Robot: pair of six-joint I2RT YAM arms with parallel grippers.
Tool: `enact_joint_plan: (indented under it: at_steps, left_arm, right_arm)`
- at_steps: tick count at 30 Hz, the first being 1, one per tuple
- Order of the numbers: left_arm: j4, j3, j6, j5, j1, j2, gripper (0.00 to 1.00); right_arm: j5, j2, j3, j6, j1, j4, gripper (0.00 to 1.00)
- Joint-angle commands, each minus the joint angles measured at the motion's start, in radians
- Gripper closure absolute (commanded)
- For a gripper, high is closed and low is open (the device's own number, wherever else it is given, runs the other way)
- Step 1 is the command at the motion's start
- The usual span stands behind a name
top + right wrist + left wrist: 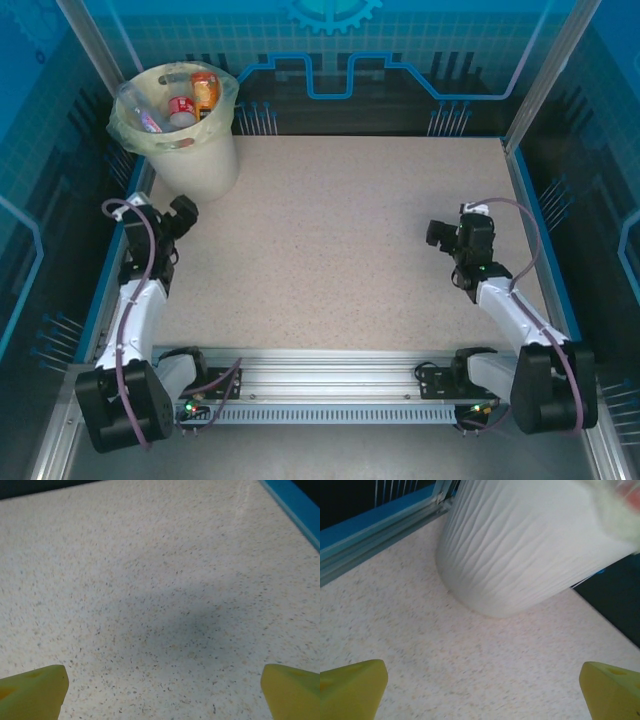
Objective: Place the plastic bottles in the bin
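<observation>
Plastic bottles (186, 100) lie heaped inside the bin (200, 165), reaching up to its rim. One has an orange label (206, 90), one beside it has a red label (181, 108), and a clear one (140, 112) leans against the bin's left side. A thin bag (122, 130) lines the bin and folds out over its edge. The bin stands upright on the speckled table (330, 260).

The left gripper (184, 212) hangs just in front of the bin, well above the table, its fingers spread wide and holding nothing. From the left wrist, the bin's ribbed wall (520, 550) rises close ahead of that gripper (481, 687). The right gripper (440, 236) sits well away to the bin's right, nearer the front. Its yellow fingertips (35, 687) are spread just as wide over bare tabletop, with nothing between them.
</observation>
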Motion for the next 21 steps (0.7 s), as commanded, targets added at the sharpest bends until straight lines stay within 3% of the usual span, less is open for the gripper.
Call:
enact_joint_plan:
  at_steps: [1, 8, 15, 21]
  left_arm:
    - [0.165, -0.073, 0.036, -0.017, -0.001, 0.033, 0.01]
    - [0.292, -0.158, 0.113, -0.014, -0.029, 0.137, 0.01]
    - [0.621, -0.263, 0.286, 0.048, -0.138, 0.25, 0.01]
    - [0.768, -0.282, 0.371, 0.092, -0.194, 0.316, 0.01]
  right_arm:
    - [-0.077, 0.067, -0.014, -0.111, -0.015, 0.172, 0.0]
    - [-0.131, 0.214, -0.026, -0.178, -0.015, 0.367, 0.0]
    - [-0.214, 0.315, -0.125, -0.234, -0.009, 0.674, 0.0]
    - [-0.221, 0.37, -0.126, -0.288, 0.031, 0.716, 0.0]
